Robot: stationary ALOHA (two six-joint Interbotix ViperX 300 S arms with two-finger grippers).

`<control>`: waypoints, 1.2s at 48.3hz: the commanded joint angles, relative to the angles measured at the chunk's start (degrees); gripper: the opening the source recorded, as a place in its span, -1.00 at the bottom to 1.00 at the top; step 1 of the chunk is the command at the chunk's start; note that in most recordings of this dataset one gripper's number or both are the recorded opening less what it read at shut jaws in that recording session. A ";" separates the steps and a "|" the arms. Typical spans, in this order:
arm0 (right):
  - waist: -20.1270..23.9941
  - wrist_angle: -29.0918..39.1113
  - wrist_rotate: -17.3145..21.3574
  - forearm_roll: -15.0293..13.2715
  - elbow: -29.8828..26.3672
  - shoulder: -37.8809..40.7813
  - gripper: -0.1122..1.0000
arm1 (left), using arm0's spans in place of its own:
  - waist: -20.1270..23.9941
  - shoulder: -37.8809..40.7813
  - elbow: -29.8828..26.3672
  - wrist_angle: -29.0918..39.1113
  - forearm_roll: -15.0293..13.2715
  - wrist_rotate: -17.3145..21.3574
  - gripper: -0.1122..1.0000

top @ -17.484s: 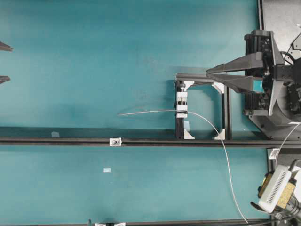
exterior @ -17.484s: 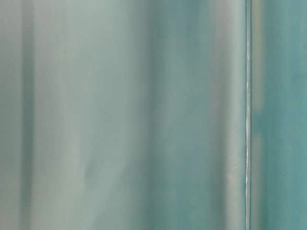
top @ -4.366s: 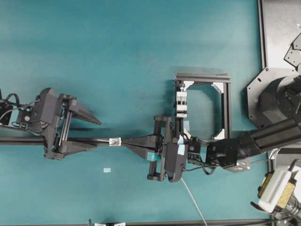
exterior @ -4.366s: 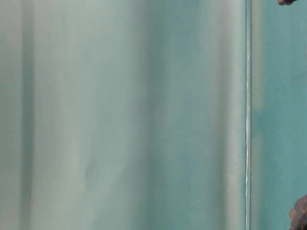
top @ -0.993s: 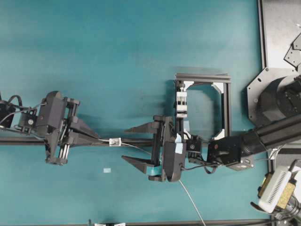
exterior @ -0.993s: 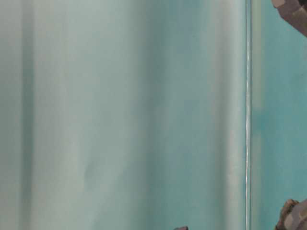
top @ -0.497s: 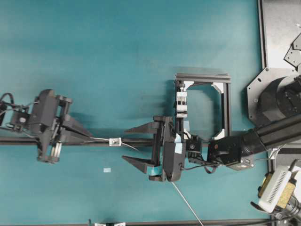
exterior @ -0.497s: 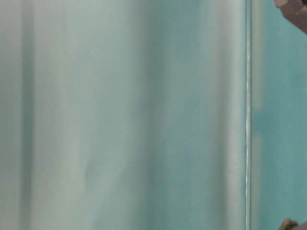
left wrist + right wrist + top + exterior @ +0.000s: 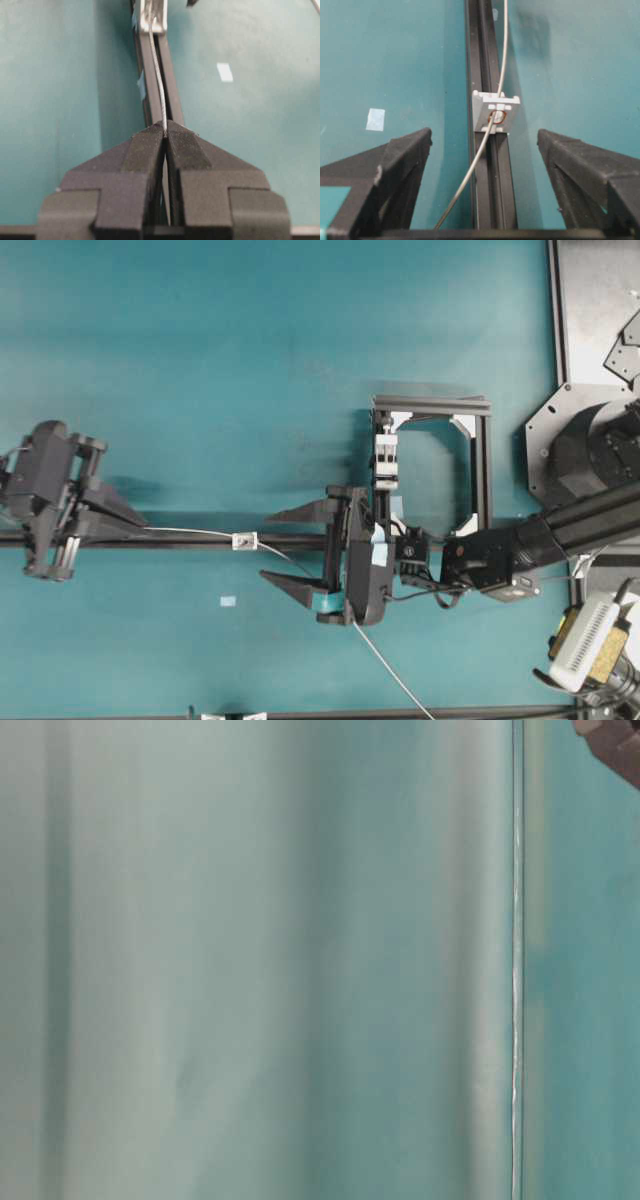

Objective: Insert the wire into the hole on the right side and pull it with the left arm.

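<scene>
Over a teal table (image 9: 250,360), the wire (image 9: 190,533) runs through the hole (image 9: 497,117) in a small white block (image 9: 244,540) clipped to a black rail (image 9: 290,540), with the left gripper (image 9: 140,525) clamped on its free end at the far left of the overhead view. Seen from the left wrist, the two tapered fingers (image 9: 145,145) are pressed flat together with the strand caught at their very tip, a hold that suits drawing a thread this thin along the line of the rail, so that it slides straight through the block and does not bind at the hole. On the other side of the block the wire slackens, curves down under the right gripper (image 9: 285,552) and trails off toward the lower edge of the table. That gripper, marked with teal patches, hangs just right of the block with its jaws spread wide and the wire running loosely between them; it looks to have finished the feeding and now leaves the strand free. A black frame (image 9: 480,465) with a white clip (image 9: 386,462) sits behind it, unused. Insertion appears done, with the pull the step in hand. The table-level view shows mostly blurred teal, with a dark piece of a gripper in the top right corner.
</scene>
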 commanded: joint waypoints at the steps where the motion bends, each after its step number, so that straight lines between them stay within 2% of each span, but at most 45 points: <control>1: 0.18 -0.18 0.09 -0.18 -0.35 -1.85 0.86 | -0.35 -3.16 1.23 0.35 0.09 0.09 -0.99; 23: 0.18 0.62 0.09 -0.18 -0.53 -1.85 0.86 | -2.20 -11.87 7.82 4.92 0.26 0.09 -0.99; 39: 0.18 0.62 0.09 -0.18 -0.70 -1.85 0.86 | -2.37 -12.13 7.12 7.56 0.18 -0.18 -0.99; 53: 0.09 0.62 0.09 -0.18 -0.79 -1.85 0.86 | -1.85 -12.92 6.59 11.43 0.18 -5.45 -0.98; 58: 0.09 0.62 0.09 -0.18 -0.79 -1.85 0.86 | -1.93 -13.71 6.42 11.43 0.18 -5.71 -0.88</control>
